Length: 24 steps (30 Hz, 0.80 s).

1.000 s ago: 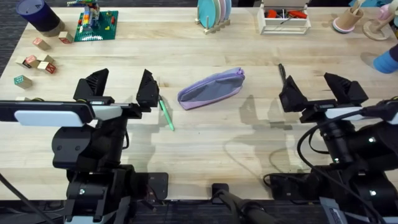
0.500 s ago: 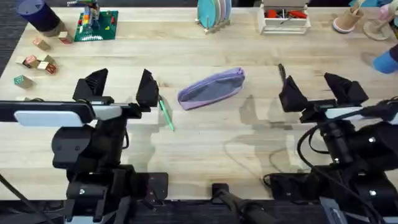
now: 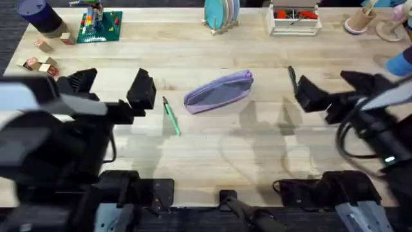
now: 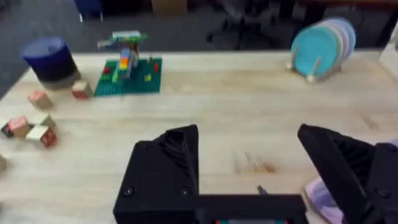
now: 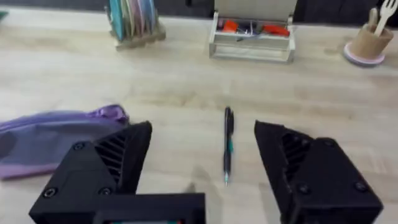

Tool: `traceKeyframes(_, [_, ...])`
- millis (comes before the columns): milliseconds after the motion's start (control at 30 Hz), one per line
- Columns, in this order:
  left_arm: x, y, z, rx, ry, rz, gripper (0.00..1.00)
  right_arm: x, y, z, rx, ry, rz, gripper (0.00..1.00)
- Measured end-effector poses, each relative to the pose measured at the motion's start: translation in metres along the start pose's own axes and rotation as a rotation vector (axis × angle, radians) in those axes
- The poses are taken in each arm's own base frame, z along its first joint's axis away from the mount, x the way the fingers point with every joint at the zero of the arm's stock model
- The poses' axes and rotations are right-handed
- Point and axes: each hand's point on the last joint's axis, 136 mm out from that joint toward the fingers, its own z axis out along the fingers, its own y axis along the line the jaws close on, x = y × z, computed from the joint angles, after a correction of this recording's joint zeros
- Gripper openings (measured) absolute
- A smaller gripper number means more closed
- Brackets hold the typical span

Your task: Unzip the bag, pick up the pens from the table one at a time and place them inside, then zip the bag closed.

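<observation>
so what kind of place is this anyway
Probably a robot lab or test room: a plank table laid out with practice props such as toy blocks, a plate rack, and a brick baseplate.

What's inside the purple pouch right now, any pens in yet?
None visible. The bag lies flat on the table; it is open, its grey lining showing. The green pen lies beside it, and the dark pen lies apart on its other side.
</observation>
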Motion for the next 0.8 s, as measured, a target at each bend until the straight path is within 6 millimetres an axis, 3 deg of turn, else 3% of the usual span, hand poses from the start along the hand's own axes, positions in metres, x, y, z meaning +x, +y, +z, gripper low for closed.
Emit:
traceKeyframes(200, [-0.029,-0.001,0.002,0.007,0.165,0.004,0.994,-0.034,0.002,0.001,-0.026,0.248,0.014,0.995])
traceKeyframes(400, [-0.059,-0.004,0.016,0.027,0.298,0.004,0.994,-0.061,0.002,0.017,-0.041,0.441,0.037,0.995])
traceKeyframes(600, [-0.050,-0.007,0.035,0.040,0.441,0.004,0.995,-0.069,0.000,0.036,-0.046,0.520,0.044,0.996])
traceKeyframes(800, [-0.049,-0.008,0.044,0.047,0.470,0.021,0.994,-0.066,0.000,0.039,-0.048,0.534,0.041,0.995])
